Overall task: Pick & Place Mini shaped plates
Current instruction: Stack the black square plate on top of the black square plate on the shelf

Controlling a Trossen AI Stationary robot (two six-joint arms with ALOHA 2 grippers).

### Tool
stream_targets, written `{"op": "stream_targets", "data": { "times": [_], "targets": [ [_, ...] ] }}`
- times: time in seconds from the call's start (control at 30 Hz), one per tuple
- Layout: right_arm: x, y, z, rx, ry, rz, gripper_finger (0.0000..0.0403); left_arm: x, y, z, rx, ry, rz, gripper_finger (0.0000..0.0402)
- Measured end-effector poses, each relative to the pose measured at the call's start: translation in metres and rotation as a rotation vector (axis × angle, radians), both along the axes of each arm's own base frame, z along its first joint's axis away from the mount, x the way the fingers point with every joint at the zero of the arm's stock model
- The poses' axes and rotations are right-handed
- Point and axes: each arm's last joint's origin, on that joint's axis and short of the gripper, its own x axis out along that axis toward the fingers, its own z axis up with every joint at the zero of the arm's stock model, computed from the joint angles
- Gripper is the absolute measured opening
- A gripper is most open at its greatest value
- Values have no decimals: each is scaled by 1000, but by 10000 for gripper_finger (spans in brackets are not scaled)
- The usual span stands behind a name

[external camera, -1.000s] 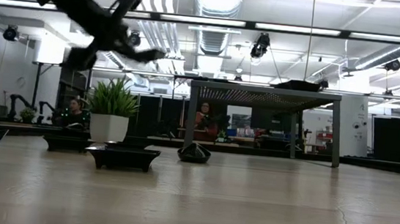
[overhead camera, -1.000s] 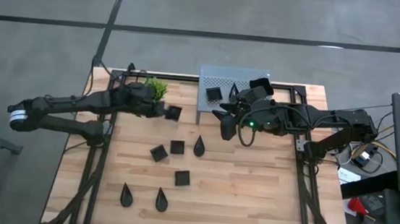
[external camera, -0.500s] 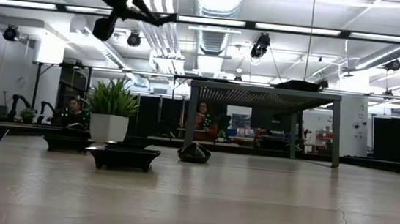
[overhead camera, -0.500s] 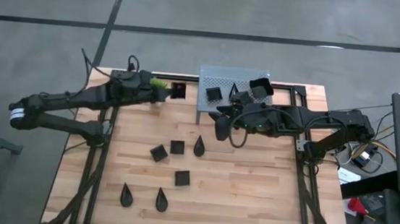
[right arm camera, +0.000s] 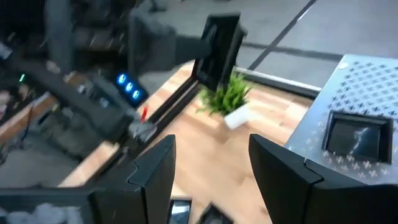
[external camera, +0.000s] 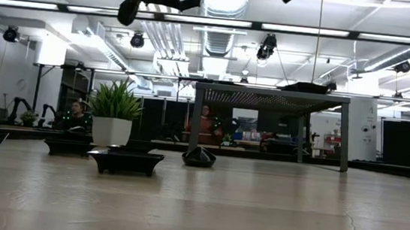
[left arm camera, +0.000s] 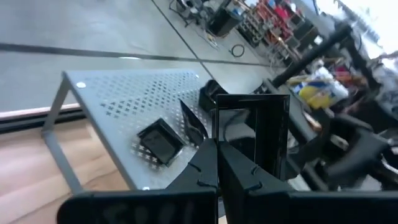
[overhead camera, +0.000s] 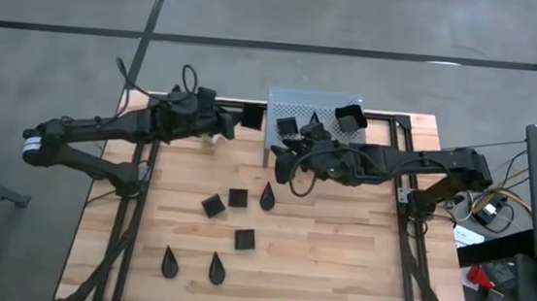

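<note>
While the left gripper (overhead camera: 235, 122) is clamped shut on a square black plate (overhead camera: 250, 118), it holds that plate in the air near the left edge of the grey perforated shelf (overhead camera: 297, 102). Three plates sit on the shelf. Beside it, the right gripper (overhead camera: 285, 162) hovers with fingers partly open and empty, above the teardrop plate (overhead camera: 267, 197) on the wooden table (overhead camera: 337, 254).
</note>
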Motion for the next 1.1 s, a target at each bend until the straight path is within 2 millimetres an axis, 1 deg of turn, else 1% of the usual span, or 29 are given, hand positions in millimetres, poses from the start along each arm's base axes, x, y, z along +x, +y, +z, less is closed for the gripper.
{"op": "stream_targets", "data": {
  "times": [0.1, 0.2, 0.33, 0.47, 0.57, 0.73, 1.0, 1.1],
  "targets": [
    [2, -2, -2, -24, -10, -61, 201, 10, -5, 2, 58, 39, -1, 0],
    [2, -3, 0, -53, -16, -106, 201, 14, -10, 7, 120, 64, 19, 0],
    [2, -3, 2, -76, -29, -117, 201, 16, -15, 14, 222, 101, 61, 0],
    [4, -7, 5, -92, -49, -123, 201, 16, -24, 25, 351, 144, 53, 0],
    [6, -8, 7, -118, -60, -116, 201, 16, -30, 31, 414, 166, 55, 0],
    [7, -12, 10, -132, -85, -120, 201, 17, -34, 35, 463, 174, 48, 0],
    [8, -14, 11, -130, -95, -123, 201, 27, -35, 28, 455, 199, 39, 0],
    [8, -15, 11, -130, -92, -126, 201, 32, -35, 24, 420, 195, 37, 0]
  ]
}}
